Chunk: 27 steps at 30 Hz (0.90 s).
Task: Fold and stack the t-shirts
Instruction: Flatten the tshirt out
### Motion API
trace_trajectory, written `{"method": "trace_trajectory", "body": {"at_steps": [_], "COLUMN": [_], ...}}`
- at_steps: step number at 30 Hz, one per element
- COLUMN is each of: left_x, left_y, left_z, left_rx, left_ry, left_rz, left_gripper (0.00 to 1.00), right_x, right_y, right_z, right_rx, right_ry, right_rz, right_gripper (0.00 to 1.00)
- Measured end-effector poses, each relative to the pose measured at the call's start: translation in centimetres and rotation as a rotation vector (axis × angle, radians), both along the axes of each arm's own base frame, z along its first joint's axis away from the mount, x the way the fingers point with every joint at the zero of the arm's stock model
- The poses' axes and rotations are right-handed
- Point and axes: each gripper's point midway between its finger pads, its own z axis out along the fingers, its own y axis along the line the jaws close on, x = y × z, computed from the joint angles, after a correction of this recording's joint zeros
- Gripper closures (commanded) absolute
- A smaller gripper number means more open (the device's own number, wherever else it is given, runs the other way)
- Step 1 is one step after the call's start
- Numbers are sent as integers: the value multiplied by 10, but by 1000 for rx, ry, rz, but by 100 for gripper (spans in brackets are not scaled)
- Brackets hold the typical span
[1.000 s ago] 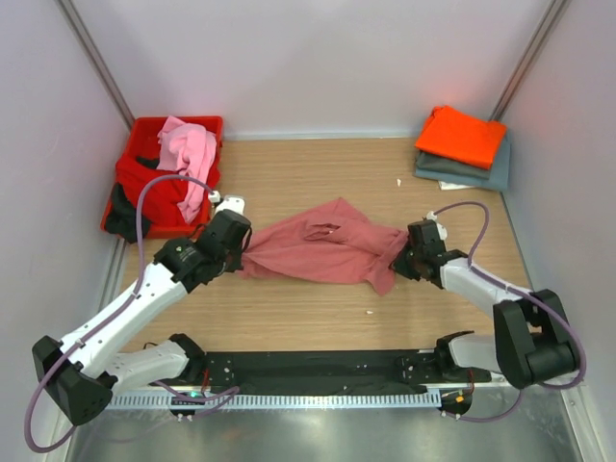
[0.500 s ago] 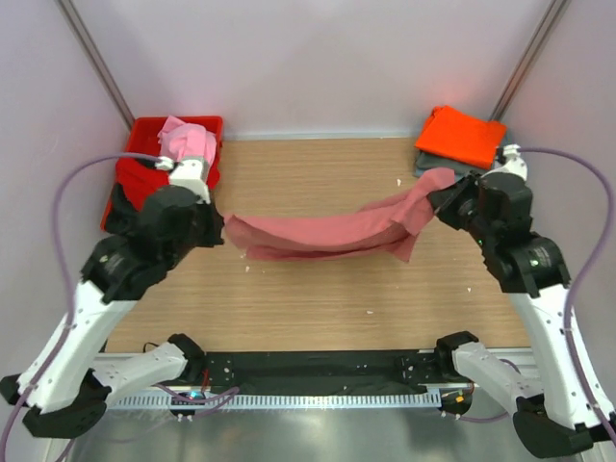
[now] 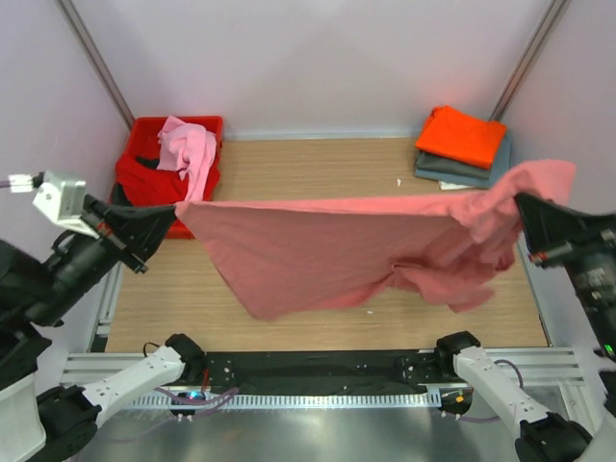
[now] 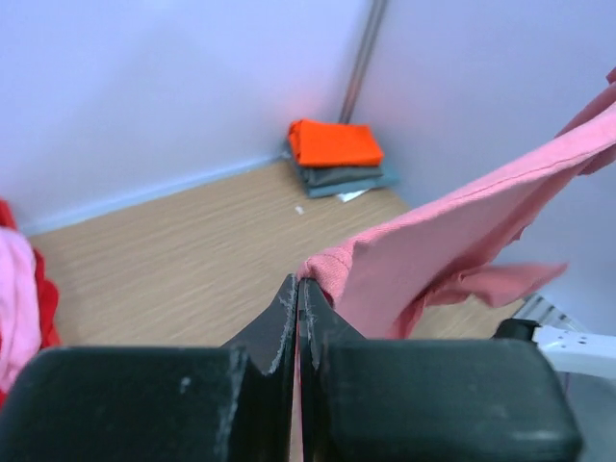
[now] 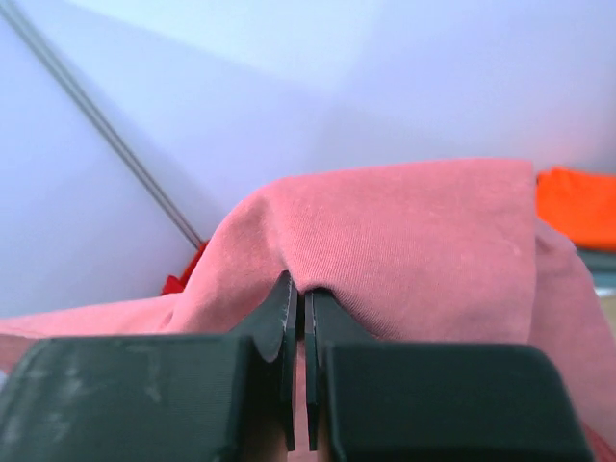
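Red plastic crate point(image 3: 135, 130) in the far left corner has a light pink t-shirt point(image 3: 190, 149) flopped over the rim, with red cloth point(image 3: 144, 185) and a dark one point(image 3: 146, 162) crumpled underneath; the far right corner has an orange shirt point(image 3: 462, 135) folded on a grey-blue one point(image 3: 464, 174). The dusty salmon t-shirt point(image 3: 327, 250) hangs stretched in the air over the wooden table point(image 3: 318, 168), left gripper point(image 3: 171, 210) pinched tight on one corner, right gripper point(image 3: 525, 207) clamped on the other end. Its right side is all bunched soft folds so I can't pick out sleeves, and both arms get cut off by the frame edges.
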Motion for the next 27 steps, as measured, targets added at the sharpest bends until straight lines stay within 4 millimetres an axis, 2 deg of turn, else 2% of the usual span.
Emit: {"method": "trace_trajectory", "body": {"at_steps": [2,5,8,13,16,19,22,24,26,27], "left_x": [-17,-37,-50,-68,-81,-94,-101,-94,-71,-54], "left_y": [3,7,7,1,4,5,2,-2,-9,-11], "left_z": [10,25,36,39,46,60,75,82,82,79], "left_rx": [-23,-55,-72,-56,-53,-66,-85,-91,-87,-84], "left_ry": [-54,-122,-168,-233,-298,-360,-403,-411,-375,-339], "left_rz": [-50,-102,-147,-232,-245,-266,-302,-294,-255,-216], "left_gripper": [100,100,100,100,100,100,100,100,100,100], "right_x": [-32,-66,-85,-110,-133,-153,-155,-141,-105,-77], "right_y": [-5,-6,-4,-4,-10,-19,-27,-28,-28,-26], "right_z": [16,34,43,43,48,62,81,93,98,94], "right_rx": [-10,-30,-58,-94,-99,-90,-63,-44,-14,-3], "right_ry": [-94,-199,-264,-334,-407,-476,-488,-470,-396,-328], "right_rz": [21,60,97,123,117,89,49,25,-14,-39], "right_gripper": [99,99,99,99,99,99,99,99,98,94]}}
